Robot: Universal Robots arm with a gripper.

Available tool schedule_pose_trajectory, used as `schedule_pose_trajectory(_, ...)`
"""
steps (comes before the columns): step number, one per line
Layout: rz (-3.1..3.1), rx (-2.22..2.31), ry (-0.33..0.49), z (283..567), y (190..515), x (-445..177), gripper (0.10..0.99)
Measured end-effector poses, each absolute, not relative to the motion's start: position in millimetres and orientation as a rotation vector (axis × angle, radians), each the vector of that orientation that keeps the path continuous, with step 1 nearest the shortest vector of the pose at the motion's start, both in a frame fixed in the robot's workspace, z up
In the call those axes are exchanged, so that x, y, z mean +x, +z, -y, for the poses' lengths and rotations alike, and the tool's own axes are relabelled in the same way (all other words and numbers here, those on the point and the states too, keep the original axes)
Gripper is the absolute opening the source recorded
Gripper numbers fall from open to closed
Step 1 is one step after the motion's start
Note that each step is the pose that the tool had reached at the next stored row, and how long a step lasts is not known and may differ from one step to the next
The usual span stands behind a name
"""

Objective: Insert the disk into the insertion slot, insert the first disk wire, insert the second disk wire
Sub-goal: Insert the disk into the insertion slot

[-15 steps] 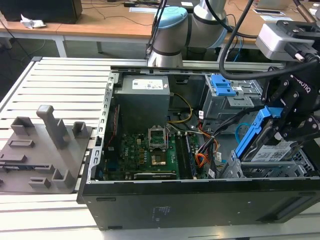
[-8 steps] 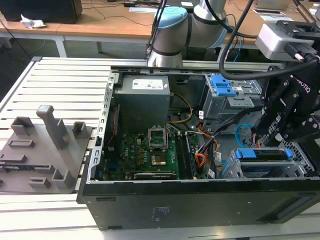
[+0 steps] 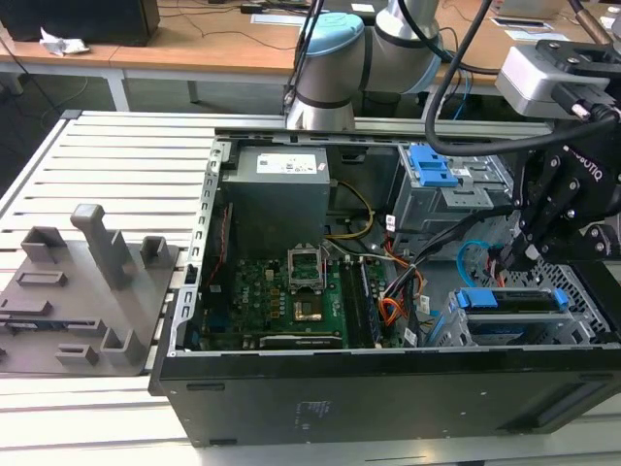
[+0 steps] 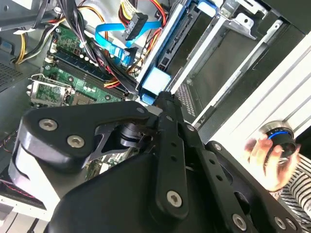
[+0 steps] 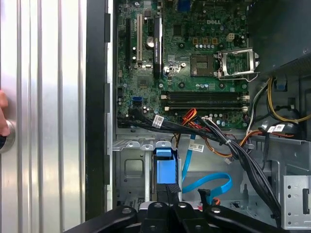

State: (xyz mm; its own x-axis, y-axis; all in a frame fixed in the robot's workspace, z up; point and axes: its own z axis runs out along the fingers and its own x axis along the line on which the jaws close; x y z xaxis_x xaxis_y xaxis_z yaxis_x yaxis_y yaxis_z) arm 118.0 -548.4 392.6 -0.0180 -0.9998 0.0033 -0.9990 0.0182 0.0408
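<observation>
Disk in slot, gripper just abv.

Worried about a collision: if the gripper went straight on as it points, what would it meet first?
Probably the disk, at its blue carrier handle, directly ahead of the gripper in the first wrist view; depth unclear.

Bright blue-framed disk, green motherboard, light blue cable, grey perforated insertion slot, black case
</observation>
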Motion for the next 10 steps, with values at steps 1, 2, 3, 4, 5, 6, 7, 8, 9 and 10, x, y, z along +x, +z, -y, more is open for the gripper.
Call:
schedule_pose_trajectory(1, 2.219, 2.179, -0.042, 548.5, 392.5, 118.5, 0.106)
schedule_pose_trajectory(2, 2.218, 2.178, -0.045, 548.4, 392.4, 124.1, 0.106)
schedule_pose_trajectory(3, 2.215, 2.175, -0.051, 548.4, 392.3, 131.8, 0.106)
schedule_pose_trajectory(4, 2.213, 2.174, -0.054, 548.3, 390.6, 136.4, 0.106)
schedule_pose_trajectory(5, 2.213, 2.173, -0.054, 548.4, 387.8, 136.8, 0.106)
schedule_pose_trajectory(6, 2.213, 2.173, -0.054, 548.4, 386.1, 137.0, 0.106)
schedule_pose_trajectory(7, 2.213, 2.173, -0.054, 548.5, 382.2, 137.5, 0.106)
schedule_pose_trajectory(8, 2.213, 2.174, -0.054, 548.6, 379.2, 138.3, 0.106)
schedule_pose_trajectory(9, 2.213, 2.173, -0.054, 548.7, 375.4, 139.5, 0.106)
schedule_pose_trajectory(10, 2.213, 2.173, -0.054, 548.7, 371.9, 140.8, 0.106)
